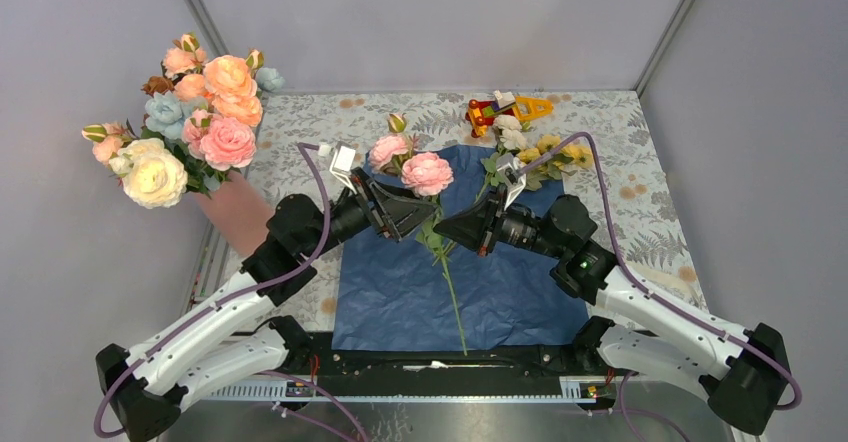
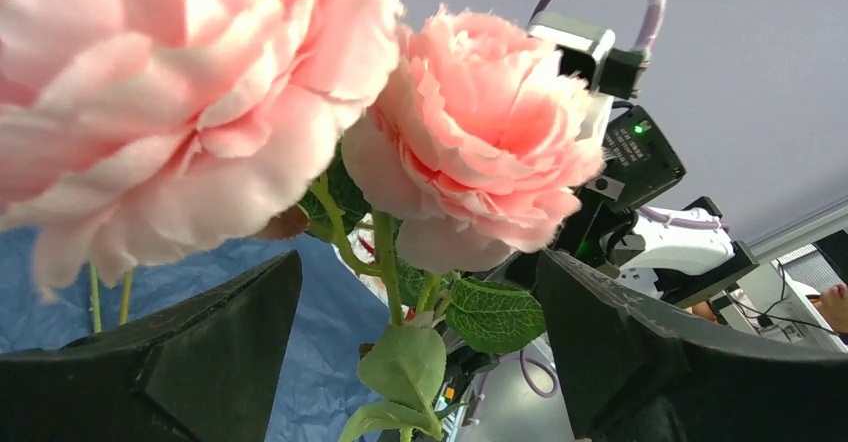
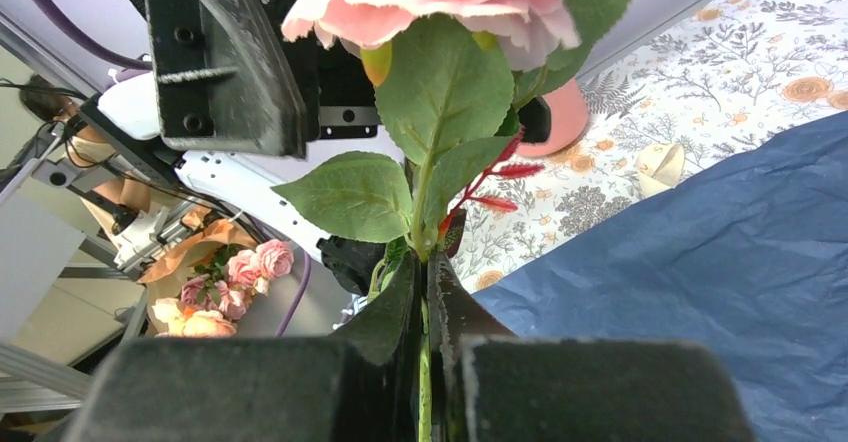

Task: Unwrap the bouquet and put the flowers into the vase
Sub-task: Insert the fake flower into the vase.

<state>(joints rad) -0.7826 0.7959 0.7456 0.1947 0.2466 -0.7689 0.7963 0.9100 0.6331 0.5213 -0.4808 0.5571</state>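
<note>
The bouquet's blue paper lies spread flat in the middle of the table. A stem of pink roses stands over it, its thin green stem running toward the near edge. My right gripper is shut on that stem, just under the leaves. My left gripper is open, its fingers on either side of the stem below the pink rose, not touching it. More yellow and cream flowers lie at the paper's far right. The salmon-pink vase stands at the left.
Large peach, cream and dusty-blue blooms fill the vase and spread over the table's left edge. A red-and-yellow toy sits at the back. A small cream scrap lies on the flowered tablecloth near the vase.
</note>
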